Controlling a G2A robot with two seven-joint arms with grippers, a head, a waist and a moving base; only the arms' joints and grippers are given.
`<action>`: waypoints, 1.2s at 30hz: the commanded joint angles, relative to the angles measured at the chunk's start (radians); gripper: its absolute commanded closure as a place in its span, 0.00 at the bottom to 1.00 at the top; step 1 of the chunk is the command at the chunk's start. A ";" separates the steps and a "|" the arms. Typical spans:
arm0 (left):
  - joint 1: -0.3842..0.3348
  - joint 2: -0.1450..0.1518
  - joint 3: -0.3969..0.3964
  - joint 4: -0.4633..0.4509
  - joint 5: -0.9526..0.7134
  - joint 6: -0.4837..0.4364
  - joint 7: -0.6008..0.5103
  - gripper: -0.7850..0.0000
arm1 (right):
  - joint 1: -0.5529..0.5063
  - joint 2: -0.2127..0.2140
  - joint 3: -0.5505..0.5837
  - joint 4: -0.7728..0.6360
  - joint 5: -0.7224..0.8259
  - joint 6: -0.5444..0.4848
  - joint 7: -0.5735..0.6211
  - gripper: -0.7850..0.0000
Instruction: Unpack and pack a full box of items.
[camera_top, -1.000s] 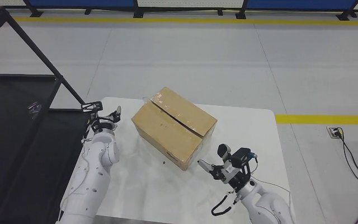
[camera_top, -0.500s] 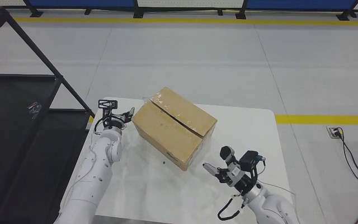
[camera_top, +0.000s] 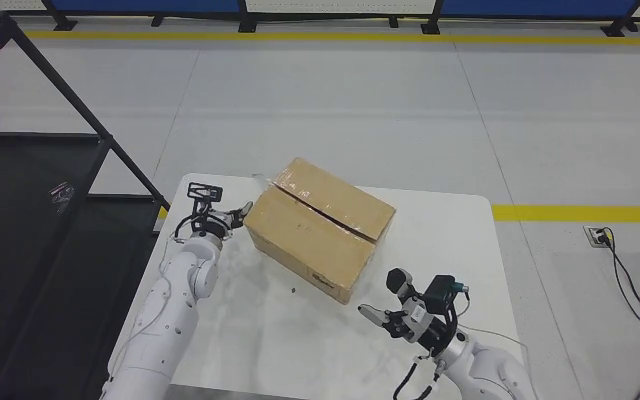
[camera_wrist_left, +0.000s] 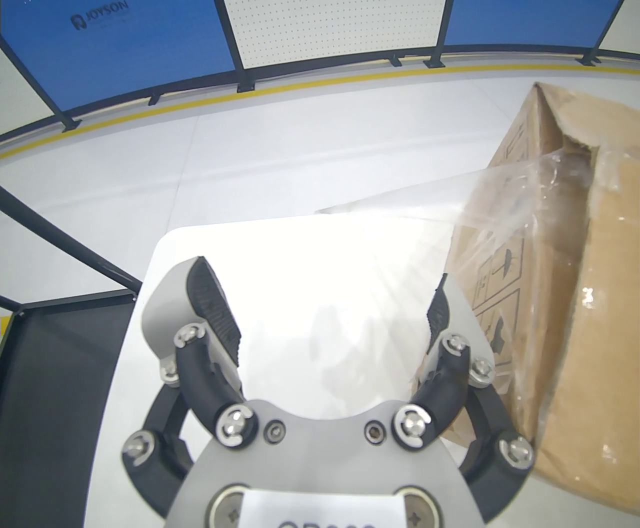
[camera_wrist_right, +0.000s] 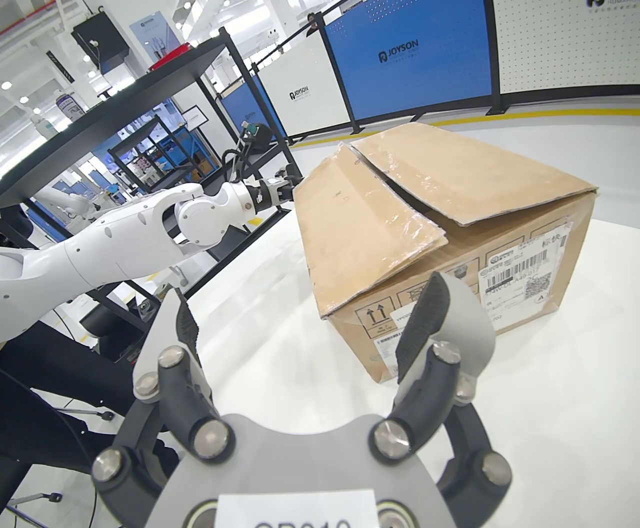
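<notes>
Top view has the cardboard box sitting near the middle of the white table, askew to its edges; the top flaps lie down but the seam between them gapes a little. From where I stand, the left gripper is spread wide with nothing in it, one finger right up against the box's end wall; the right gripper is spread and empty too, low over the table near the opposite corner but apart from the cardboard.

The trouble I'd expect is sliding; nothing braces the far side, so a push from the left finger would likely skate the box across the smooth top or spin it further askew rather than open anything. The loose clear tape hanging off that end looks crumpled and sticky; it could cling to a finger pad and drag the box or foul a later grasp. A finger driven under a flap at this angle might crease or tear it.
</notes>
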 joint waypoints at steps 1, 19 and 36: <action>0.022 0.004 -0.006 -0.032 0.007 -0.008 -0.006 0.00 | 0.000 -0.002 0.005 0.010 0.035 0.039 -0.001 0.00; 0.208 0.043 -0.113 -0.308 -0.029 -0.098 -0.115 0.00 | 0.040 -0.001 0.042 0.031 0.234 0.139 0.115 0.00; 0.227 0.040 -0.119 -0.333 -0.046 -0.041 -0.110 0.00 | 0.040 -0.001 0.042 0.031 0.234 0.139 0.115 0.00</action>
